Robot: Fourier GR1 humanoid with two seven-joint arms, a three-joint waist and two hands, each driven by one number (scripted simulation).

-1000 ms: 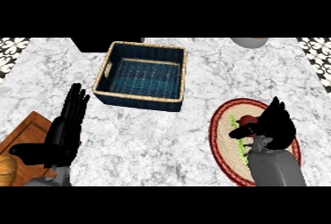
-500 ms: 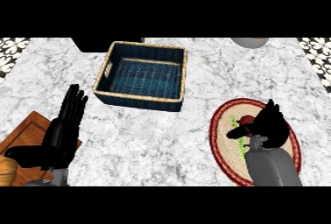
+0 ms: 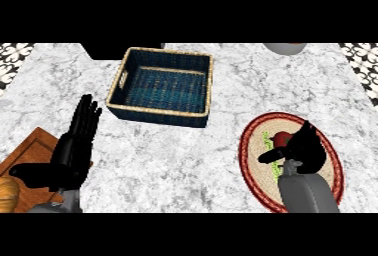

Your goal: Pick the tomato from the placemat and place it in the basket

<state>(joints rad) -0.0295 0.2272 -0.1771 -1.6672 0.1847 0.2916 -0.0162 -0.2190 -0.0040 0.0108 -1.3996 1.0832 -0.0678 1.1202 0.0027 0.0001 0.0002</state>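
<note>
A: Near edge first. What is at near left?

B: A wooden board (image 3: 29, 155) at the near left corner of the marble counter (image 3: 192, 165), with an orange-brown object (image 3: 7, 192) at the very edge, too cut off to identify. Left hand (image 3: 70, 150) rests partly over the board's right side, fingers straight and pointing far, thumb out to the left. Released, holding nothing.

A: Near right?

B: Right forearm comes up from the near edge onto the oval placemat (image 3: 255, 150), woven centre with a red rim. Right hand (image 3: 299, 150) sits over the mat's middle. Fingers curl down around the tomato (image 3: 281, 137); thumb sticks out to the left. Grasping the tomato.

A: Tomato position?

B: On or just above the mat, can't tell which. Only its red far-left part shows beside the hand. A thin green strip lies on the mat left of the hand.

A: Farther out?

B: Basket (image 3: 164, 86), dark blue weave with tan rim, far left of centre, well apart from the mat. Nothing inside. A grey object (image 3: 284, 47) at the far right edge, cut off.
</note>
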